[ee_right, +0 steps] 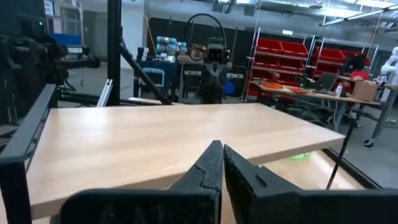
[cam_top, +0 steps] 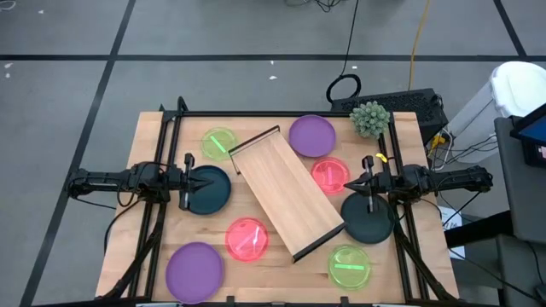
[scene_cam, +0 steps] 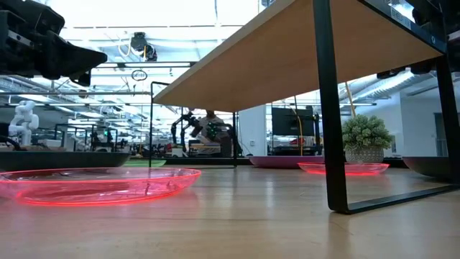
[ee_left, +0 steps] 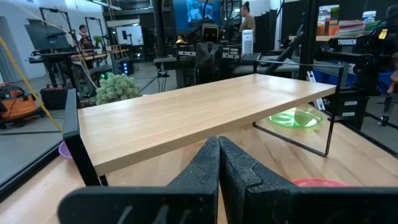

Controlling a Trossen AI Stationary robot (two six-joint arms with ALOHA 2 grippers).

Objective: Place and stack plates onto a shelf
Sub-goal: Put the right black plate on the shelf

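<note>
The left gripper (cam_top: 188,182) has its jaws clenched on nothing and hovers above a dark teal plate (cam_top: 211,191) at the table's left side. The right gripper (cam_top: 368,182) is likewise clenched and empty, poised over the far edge of the other dark teal plate (cam_top: 368,219) and just beside a pink-red plate (cam_top: 329,175).

Between the two arms the shelf (cam_top: 286,192) lies diagonally across the table (cam_top: 149,217), its top bare; no plate is on it yet. The other plates are spread around it: a green one (cam_top: 219,141) and a purple one (cam_top: 311,136) on the far side, a pink-red one (cam_top: 246,238), a purple one (cam_top: 194,271) and a green one (cam_top: 350,265) on the near side. A small potted plant (cam_top: 369,118) stands at the far right corner.

The plates are thin, flat and glossy, so jaws reaching for a rim could likely skid off or push the plate along instead of lifting it. The skewed shelf sits close to several plates; an arm swinging in could probably clip its rail and shift it.
</note>
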